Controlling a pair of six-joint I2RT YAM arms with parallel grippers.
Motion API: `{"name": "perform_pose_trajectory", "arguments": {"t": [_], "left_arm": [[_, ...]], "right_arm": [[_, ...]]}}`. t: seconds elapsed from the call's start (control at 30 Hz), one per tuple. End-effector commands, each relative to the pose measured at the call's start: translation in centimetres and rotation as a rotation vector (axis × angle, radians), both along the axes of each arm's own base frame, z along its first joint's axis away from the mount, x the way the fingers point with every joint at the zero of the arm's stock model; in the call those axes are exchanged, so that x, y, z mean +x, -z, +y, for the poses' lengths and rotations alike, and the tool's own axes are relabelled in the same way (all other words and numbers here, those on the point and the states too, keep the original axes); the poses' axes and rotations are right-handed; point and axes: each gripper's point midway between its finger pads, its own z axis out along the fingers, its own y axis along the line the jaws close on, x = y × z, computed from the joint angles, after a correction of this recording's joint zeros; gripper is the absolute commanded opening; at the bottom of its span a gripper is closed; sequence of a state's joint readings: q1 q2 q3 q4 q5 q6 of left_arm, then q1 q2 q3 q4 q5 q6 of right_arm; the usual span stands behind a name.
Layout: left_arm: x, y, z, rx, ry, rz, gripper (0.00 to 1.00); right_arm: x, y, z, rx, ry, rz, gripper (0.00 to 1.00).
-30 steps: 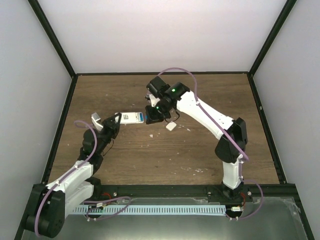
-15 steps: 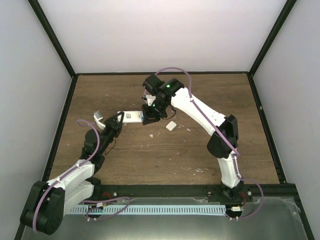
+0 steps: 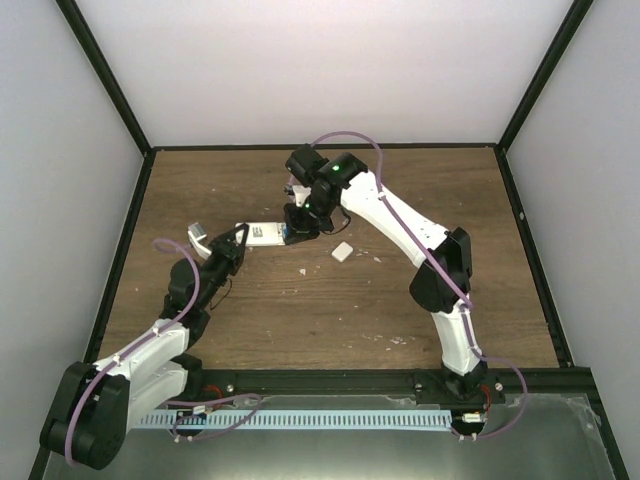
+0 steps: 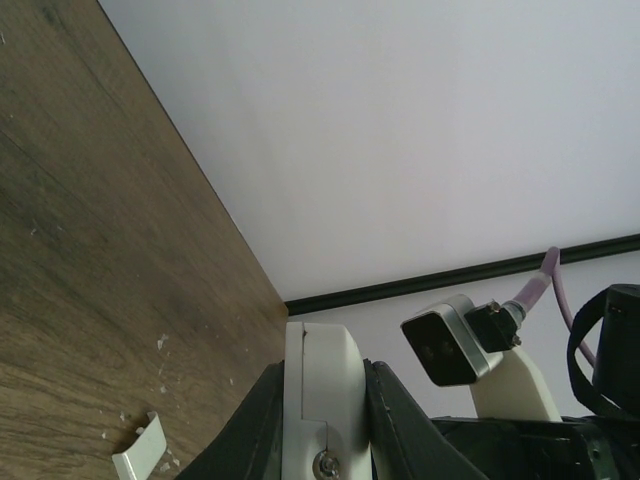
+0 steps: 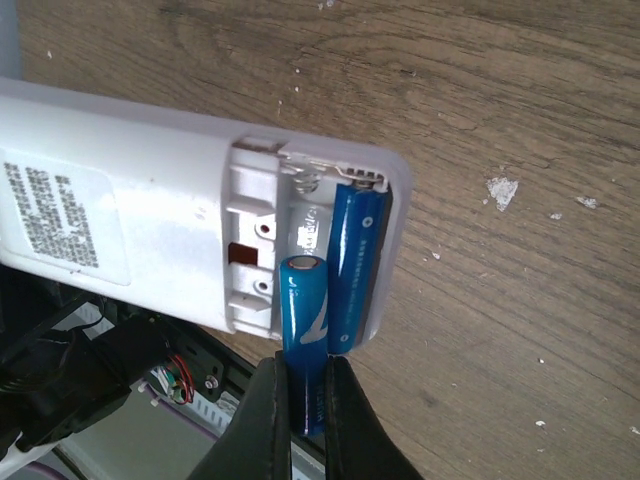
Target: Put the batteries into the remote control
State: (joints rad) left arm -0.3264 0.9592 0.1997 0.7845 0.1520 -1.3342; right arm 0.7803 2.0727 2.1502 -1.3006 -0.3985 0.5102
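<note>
The white remote control (image 5: 120,210) is held back side up, its battery bay open. One blue battery (image 5: 356,262) lies in the bay's right slot. My right gripper (image 5: 306,400) is shut on a second blue battery (image 5: 302,320), whose top end rests over the empty left slot. My left gripper (image 4: 322,420) is shut on the remote control (image 4: 325,390) at its other end. From above, the remote control (image 3: 262,232) spans between the left gripper (image 3: 238,242) and the right gripper (image 3: 298,226).
A small white square cover piece (image 3: 342,251) lies on the wooden table (image 3: 400,200) just right of the grippers; it also shows in the left wrist view as the cover piece (image 4: 140,460). Pale crumbs dot the wood. Walls enclose the table on three sides.
The right arm has swung left and brought its battery up to the remote's open bay. The left gripper has shifted slightly, still holding the remote.
</note>
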Motion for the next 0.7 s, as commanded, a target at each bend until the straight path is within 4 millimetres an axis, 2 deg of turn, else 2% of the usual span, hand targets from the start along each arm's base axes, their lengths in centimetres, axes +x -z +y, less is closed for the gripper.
{"name": "perform_pose_trajectory", "arguments": {"t": [0.0,0.67], "left_arm": [[-0.1,-1.7,-0.2,-0.014,0.008,-0.063,0.0],[0.0,-2.1,-0.9,-0.028,0.034,-0.061,0.0]], "right_arm": [[0.6,-0.2,0.1,0.007,0.008,0.003,0.01],[1.9,0.8,0.3,0.001,0.012,0.007,0.02]]}}
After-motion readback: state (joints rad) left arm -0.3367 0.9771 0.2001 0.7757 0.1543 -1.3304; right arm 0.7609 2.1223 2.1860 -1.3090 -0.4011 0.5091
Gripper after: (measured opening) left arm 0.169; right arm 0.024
